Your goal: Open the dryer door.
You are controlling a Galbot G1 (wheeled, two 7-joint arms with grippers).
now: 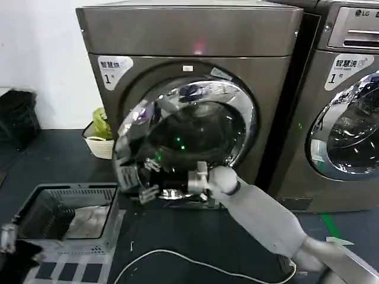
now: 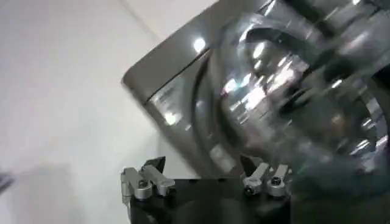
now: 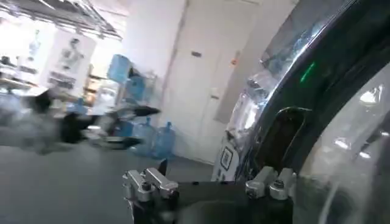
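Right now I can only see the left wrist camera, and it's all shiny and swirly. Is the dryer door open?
Observer: Partly. In the head view the dryer door stands ajar, its free edge out toward the left.
Operator: My left gripper is open and holds nothing. So who's got the door?
Observer: The right gripper is at the door's lower rim, its arm reaching in from the right.
Operator: Is it squeezing?
Observer: No. The right wrist view shows its fingers spread apart, with the door's edge beside one.
Operator: Anything on the floor?
Observer: A grey basket sits left of the door.
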